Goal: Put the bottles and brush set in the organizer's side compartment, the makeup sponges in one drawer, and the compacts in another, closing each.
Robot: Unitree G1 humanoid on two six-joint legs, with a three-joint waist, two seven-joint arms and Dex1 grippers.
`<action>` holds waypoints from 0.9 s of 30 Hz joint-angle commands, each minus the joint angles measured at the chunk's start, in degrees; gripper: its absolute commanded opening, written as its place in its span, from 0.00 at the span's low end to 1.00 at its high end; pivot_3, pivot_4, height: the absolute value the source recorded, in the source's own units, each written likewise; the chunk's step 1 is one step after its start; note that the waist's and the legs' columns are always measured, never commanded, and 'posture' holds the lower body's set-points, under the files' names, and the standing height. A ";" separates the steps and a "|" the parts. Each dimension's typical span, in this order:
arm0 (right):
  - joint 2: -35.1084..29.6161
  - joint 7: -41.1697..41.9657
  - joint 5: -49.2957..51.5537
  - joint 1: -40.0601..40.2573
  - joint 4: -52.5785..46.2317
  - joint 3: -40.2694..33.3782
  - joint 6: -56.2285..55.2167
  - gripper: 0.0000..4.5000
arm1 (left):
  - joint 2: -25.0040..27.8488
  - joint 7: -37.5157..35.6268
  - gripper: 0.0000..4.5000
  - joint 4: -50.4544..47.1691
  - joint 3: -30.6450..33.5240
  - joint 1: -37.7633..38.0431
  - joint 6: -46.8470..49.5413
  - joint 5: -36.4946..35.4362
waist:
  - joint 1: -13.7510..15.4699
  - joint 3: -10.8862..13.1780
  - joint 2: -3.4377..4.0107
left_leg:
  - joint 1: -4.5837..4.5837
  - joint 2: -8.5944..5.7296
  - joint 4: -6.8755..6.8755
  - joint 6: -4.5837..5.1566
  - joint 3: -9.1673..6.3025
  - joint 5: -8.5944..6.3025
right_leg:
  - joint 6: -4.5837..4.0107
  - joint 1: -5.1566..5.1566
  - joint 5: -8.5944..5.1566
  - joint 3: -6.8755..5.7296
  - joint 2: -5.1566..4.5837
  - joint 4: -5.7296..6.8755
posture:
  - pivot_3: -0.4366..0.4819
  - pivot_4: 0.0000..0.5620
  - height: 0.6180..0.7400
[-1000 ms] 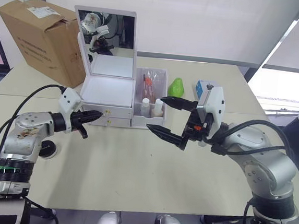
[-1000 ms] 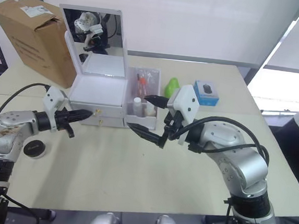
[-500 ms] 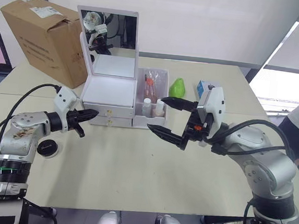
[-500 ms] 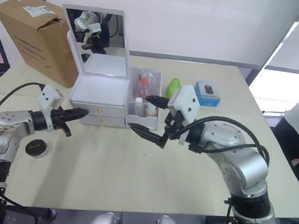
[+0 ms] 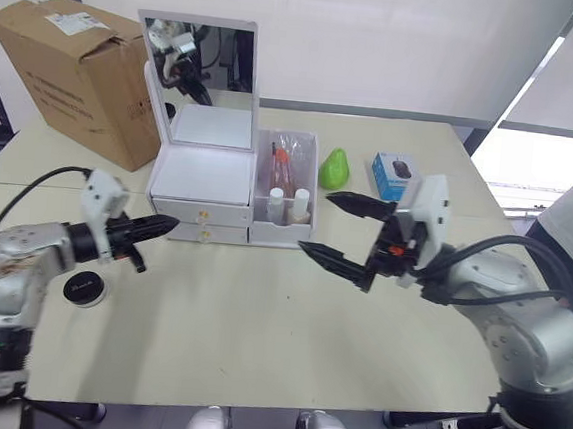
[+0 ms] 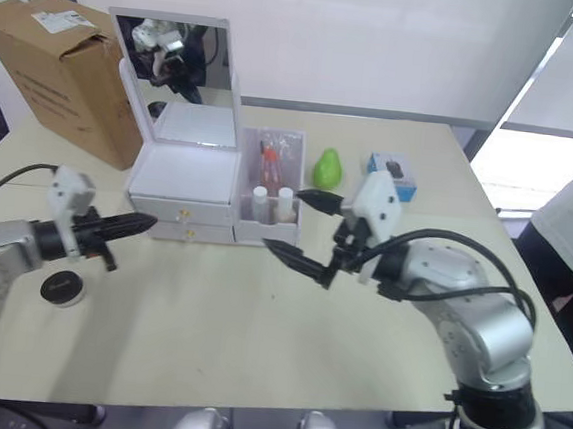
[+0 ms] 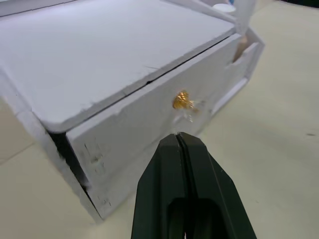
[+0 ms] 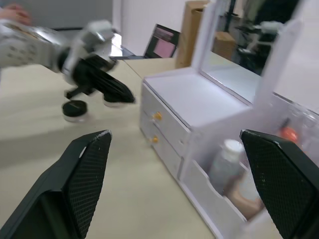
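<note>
Left tool (image 5: 170, 223) backed off the drawer front since a second ago; right tool (image 5: 344, 230) drifted right, away from the side compartment (image 5: 283, 232).
Loose compact (image 5: 83, 289) sits on the tabletop (image 5: 257, 322) far left, beside my left arm: rigid, light, probably slick lid, so I'd pinch across the pale rim. Left tool is pinched closed, empty, tip just short of the organizer (image 5: 204, 182) drawer's gold knob (image 7: 181, 100); thin plastic drawer should slide easily, knob is the only grip. Bottles (image 5: 287, 205) and brush set (image 5: 284, 162) stand in the side compartment. Right tool spread wide, empty.
</note>
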 commanded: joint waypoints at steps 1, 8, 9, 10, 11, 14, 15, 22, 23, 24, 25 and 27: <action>-4.49 1.47 -0.54 8.62 -0.02 -11.84 -1.69 1.00 | 4.65 -0.88 0.13 0.90 10.59 5.09 0.02 -1.55 | 0.22 0.01 0.02 | 0.01 0.00 0.00 0.00 0.02 0.00 | 0.04 0.00 -0.08 0.00 -0.02 -0.01 | 0.48 0.27 1.00; -5.67 9.87 -6.82 32.47 8.70 -32.56 -13.97 1.00 | 8.28 2.05 0.61 14.56 23.00 15.66 -13.16 5.86 | 1.08 0.19 0.30 | 0.05 0.00 -0.03 -0.05 0.23 -0.03 | 0.16 -0.15 -0.23 -0.07 -0.26 -0.08 | 0.48 0.27 1.00; -4.57 11.44 -6.69 35.97 11.63 -36.09 -15.82 1.00 | 8.10 2.85 0.68 17.20 25.18 17.49 -15.62 6.70 | 1.06 0.18 0.29 | 0.05 0.01 -0.05 -0.05 0.25 -0.04 | 0.17 -0.16 -0.24 -0.10 -0.28 -0.08 | 0.48 0.27 1.00; -3.80 12.48 -6.36 38.15 13.63 -38.28 -17.13 1.00 | 7.91 3.31 0.75 18.79 26.47 18.74 -17.37 7.21 | 1.07 0.17 0.26 | 0.08 0.02 -0.07 -0.05 0.27 -0.04 | 0.18 -0.15 -0.26 -0.10 -0.28 -0.08 | 0.48 0.27 1.00; -3.00 13.06 -6.68 39.97 16.95 -40.20 -18.93 1.00 | 7.96 4.23 0.82 21.73 27.64 19.47 -19.27 7.72 | 1.03 0.16 0.24 | 0.07 0.05 -0.07 -0.19 0.27 -0.12 | 0.18 -0.15 -0.29 -0.11 -0.29 -0.09 | 0.48 0.27 1.00; -1.53 14.38 -8.51 42.90 26.42 -42.65 -24.16 1.00 | 8.74 6.04 0.99 30.30 29.08 20.76 -25.31 9.53 | 0.90 0.16 0.23 | 0.08 0.12 -0.11 -0.53 0.27 -0.34 | 0.18 -0.17 -0.29 -0.12 -0.35 -0.09 | 0.48 0.27 1.00; -1.29 14.81 -9.87 43.82 29.52 -42.51 -26.46 1.00 | 9.08 6.61 0.99 33.12 29.33 20.76 -27.54 10.00 | 0.87 0.16 0.23 | 0.10 0.10 -0.21 -0.56 0.29 -0.37 | 0.18 -0.19 -0.30 -0.15 -0.45 -0.10 | 0.48 0.27 1.00; 1.21 14.05 -9.87 42.84 35.62 -40.62 -31.31 1.00 | 9.02 6.03 0.99 37.16 28.19 20.07 -31.69 8.98 | 0.63 0.17 0.27 | 0.14 0.01 -0.64 -0.63 0.38 -0.41 | 0.19 -0.27 -0.30 -0.55 -1.04 -0.09 | 0.48 0.27 1.00; 1.31 13.73 -9.67 42.43 35.39 -40.28 -31.34 1.00 | 8.69 5.98 0.99 36.49 28.04 20.06 -31.54 8.69 | 0.57 0.17 0.28 | 0.15 0.01 -0.64 -0.63 0.42 -0.41 | 0.19 -0.24 -0.30 -0.58 -1.05 -0.09 | 0.48 0.27 1.00; 1.32 13.39 -9.46 42.00 35.00 -39.94 -31.18 1.00 | 8.36 6.12 0.99 35.74 27.91 20.14 -31.42 8.54 | 0.46 0.17 0.27 | 0.15 0.01 -0.64 -0.63 0.45 -0.41 | 0.19 -0.22 -0.30 -0.61 -1.05 -0.09 | 0.48 0.27 1.00; 1.31 13.13 -9.25 41.65 34.64 -39.65 -31.01 1.00 | 8.15 6.24 0.99 35.20 27.82 20.26 -31.33 8.41 | 0.39 0.17 0.28 | 0.15 0.02 -0.64 -0.63 0.47 -0.41 | 0.19 -0.21 -0.30 -0.67 -1.05 -0.09 | 0.48 0.27 1.00; 1.26 12.59 -8.94 41.00 33.73 -39.04 -30.51 1.00 | 7.65 6.16 0.99 33.83 27.81 20.94 -30.79 7.98 | 0.34 0.16 0.28 | 0.15 0.03 -0.64 -0.63 0.47 -0.40 | 0.19 -0.19 -0.30 -0.76 -1.05 -0.08 | 0.48 0.27 1.00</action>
